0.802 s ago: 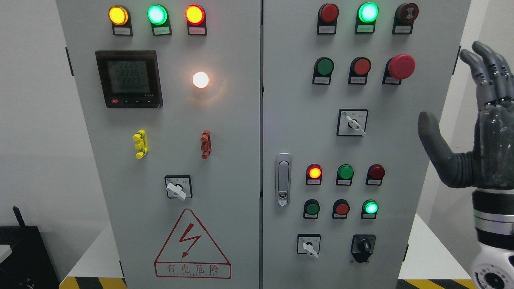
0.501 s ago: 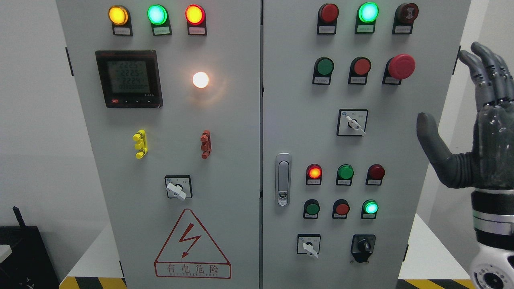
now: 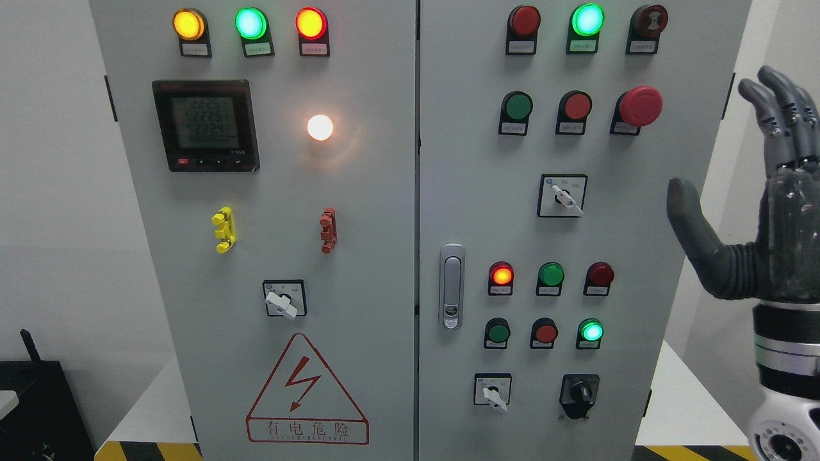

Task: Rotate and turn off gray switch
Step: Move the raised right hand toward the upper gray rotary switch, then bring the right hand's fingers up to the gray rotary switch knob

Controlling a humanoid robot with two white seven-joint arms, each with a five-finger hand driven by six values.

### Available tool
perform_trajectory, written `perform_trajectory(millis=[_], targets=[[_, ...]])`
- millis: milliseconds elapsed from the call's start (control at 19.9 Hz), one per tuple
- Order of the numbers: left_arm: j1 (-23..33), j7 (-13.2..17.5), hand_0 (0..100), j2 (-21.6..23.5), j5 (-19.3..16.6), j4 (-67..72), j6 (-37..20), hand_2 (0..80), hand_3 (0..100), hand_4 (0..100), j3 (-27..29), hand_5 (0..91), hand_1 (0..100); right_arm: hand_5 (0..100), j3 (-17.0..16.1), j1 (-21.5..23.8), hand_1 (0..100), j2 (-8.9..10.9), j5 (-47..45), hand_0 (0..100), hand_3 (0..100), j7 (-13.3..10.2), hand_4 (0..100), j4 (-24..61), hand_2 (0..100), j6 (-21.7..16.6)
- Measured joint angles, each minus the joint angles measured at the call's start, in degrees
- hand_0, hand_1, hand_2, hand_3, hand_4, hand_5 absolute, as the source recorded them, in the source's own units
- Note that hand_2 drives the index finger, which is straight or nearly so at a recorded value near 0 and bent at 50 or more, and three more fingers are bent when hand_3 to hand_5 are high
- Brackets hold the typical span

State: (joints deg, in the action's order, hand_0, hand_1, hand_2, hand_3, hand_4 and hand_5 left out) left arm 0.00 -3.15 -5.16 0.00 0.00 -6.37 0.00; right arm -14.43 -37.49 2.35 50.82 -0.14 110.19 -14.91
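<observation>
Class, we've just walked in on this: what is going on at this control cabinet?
A humanoid robot faces a grey electrical cabinet covered in lamps, buttons and rotary switches. Its right hand is raised at the cabinet's right edge, fingers spread, holding nothing and touching no control. The gray switch on the right door has its handle pointing down-right, untouched. The left hand is out of view.

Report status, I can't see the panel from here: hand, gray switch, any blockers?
Right hand open, raised beside cabinet, holding nothing. Left hand out of view. Gray rotary switch untouched, lever pointing lower right. Nothing in the way.
</observation>
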Motion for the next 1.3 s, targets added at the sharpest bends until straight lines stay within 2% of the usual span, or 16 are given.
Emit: perform_trajectory(millis=[50, 100, 201, 251, 351, 401, 652, 802, 1053, 1304], targets=[[0.0, 0.0, 12, 0.0, 0.0, 0.0, 0.0, 0.0, 0, 0, 0.0, 0.0, 39, 60, 0.01, 0.04, 28, -0.01, -0.02, 31, 59, -0.17, 56, -0.07, 14, 0.03], [0.0, 0.0, 12, 0.0, 0.0, 0.0, 0.0, 0.0, 0, 0, 0.0, 0.0, 39, 72, 0.01, 0.06, 30, -0.13, -0.03, 30, 62, -0.27, 65, -0.12, 19, 0.06], [0.0, -0.04, 12, 0.0, 0.0, 0.0, 0.0, 0.0, 0, 0, 0.0, 0.0, 39, 77, 0.04, 0.13, 32, -0.5, -0.05, 30, 63, -0.42, 67, -0.28, 21, 0.19], [0.0, -0.09, 12, 0.0, 0.0, 0.0, 0.0, 0.0, 0, 0, 0.0, 0.0, 39, 85, 0.05, 0.16, 34, -0.67, -0.05, 31, 64, -0.44, 72, -0.33, 24, 0.33], [0.0, -0.17, 12, 0.0, 0.0, 0.0, 0.0, 0.0, 0, 0, 0.0, 0.0, 39, 91, 0.12, 0.25, 35, -0.93, -0.08, 30, 66, -0.46, 76, -0.43, 26, 1.75], [0.0, -0.18, 12, 0.0, 0.0, 0.0, 0.0, 0.0, 0, 0, 0.0, 0.0, 39, 98, 0.19, 0.27, 35, -1.05, -0.1, 30, 70, -0.46, 82, -0.47, 28, 2.53], [0.0, -0.2, 12, 0.0, 0.0, 0.0, 0.0, 0.0, 0, 0, 0.0, 0.0, 39, 100, 0.42, 1.03, 33, -1.53, -0.14, 28, 79, -0.48, 90, -0.63, 30, 4.76], [0.0, -0.22, 12, 0.0, 0.0, 0.0, 0.0, 0.0, 0, 0, 0.0, 0.0, 39, 100, 0.75, 2.21, 32, -1.72, -0.16, 26, 86, -0.48, 92, -0.65, 32, 5.16], [0.0, -0.23, 12, 0.0, 0.0, 0.0, 0.0, 0.0, 0, 0, 0.0, 0.0, 39, 100, 1.99, 4.09, 33, -1.95, -0.18, 21, 89, -0.59, 95, -0.71, 34, 7.62], [0.0, -0.23, 12, 0.0, 0.0, 0.0, 0.0, 0.0, 0, 0, 0.0, 0.0, 39, 100, 3.86, 5.01, 34, -3.13, -0.18, 20, 92, -0.62, 97, -0.77, 34, 10.01]])
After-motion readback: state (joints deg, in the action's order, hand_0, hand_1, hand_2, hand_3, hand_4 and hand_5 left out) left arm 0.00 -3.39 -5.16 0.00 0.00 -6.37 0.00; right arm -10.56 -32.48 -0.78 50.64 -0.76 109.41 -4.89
